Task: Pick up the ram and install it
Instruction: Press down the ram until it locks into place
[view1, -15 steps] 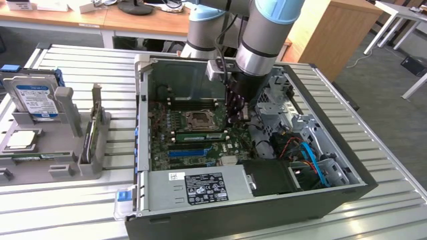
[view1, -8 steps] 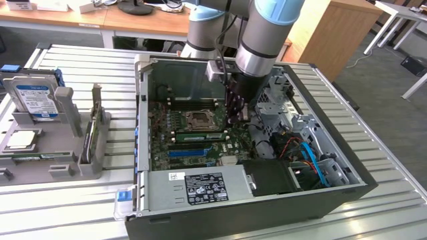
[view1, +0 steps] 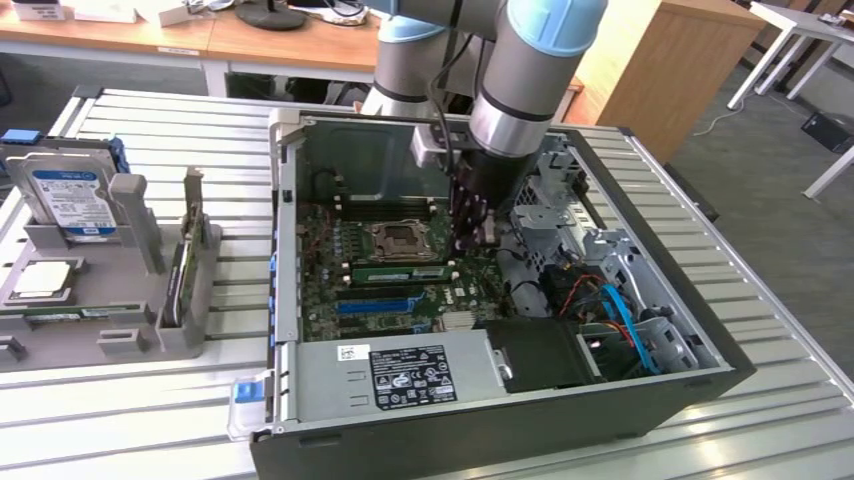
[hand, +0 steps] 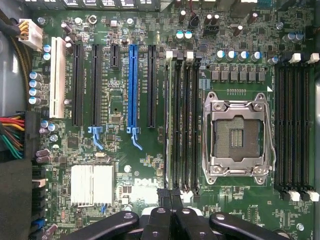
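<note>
The robot arm (view1: 521, 90) had thick silver-grey cylindrical segments with pale blue joint caps and a black cable alongside. Its gripper (hand: 170, 220) was black, with curved glossy linkages.

The gripper (view1: 470, 240) hangs inside the case (view1: 694, 375), above the motherboard (view1: 387, 290). The socket (view1: 400, 240) lies just beside it; the hard drive (view1: 70, 200) stands well apart, outside the case.

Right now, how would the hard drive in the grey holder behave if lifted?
The hard drive is probably stiff and heavy for its size: a boxy metal case. Upright in the grey holder, it may tip once freed.
</note>
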